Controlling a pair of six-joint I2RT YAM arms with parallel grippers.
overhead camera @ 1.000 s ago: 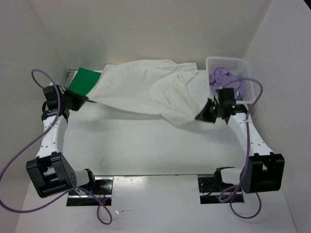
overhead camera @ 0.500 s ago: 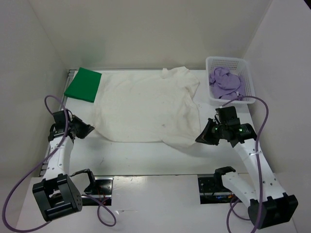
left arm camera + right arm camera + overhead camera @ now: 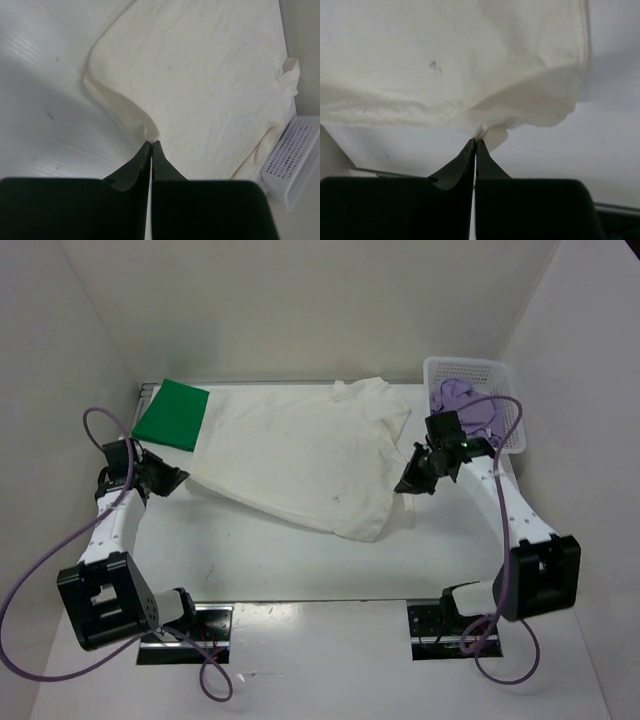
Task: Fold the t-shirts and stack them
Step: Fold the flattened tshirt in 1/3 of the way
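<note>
My left gripper (image 3: 151,146) is pinched shut on the left edge of the white-cream t-shirt (image 3: 300,455) and my right gripper (image 3: 475,142) on its right edge, so that, I judge, it lies spread flat across the far half of the table (image 3: 250,560) for folding.

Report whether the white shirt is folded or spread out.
Spread out, not folded. The white-cream shirt lies opened across the table, with the left gripper and right gripper each shut on an edge of it.
</note>
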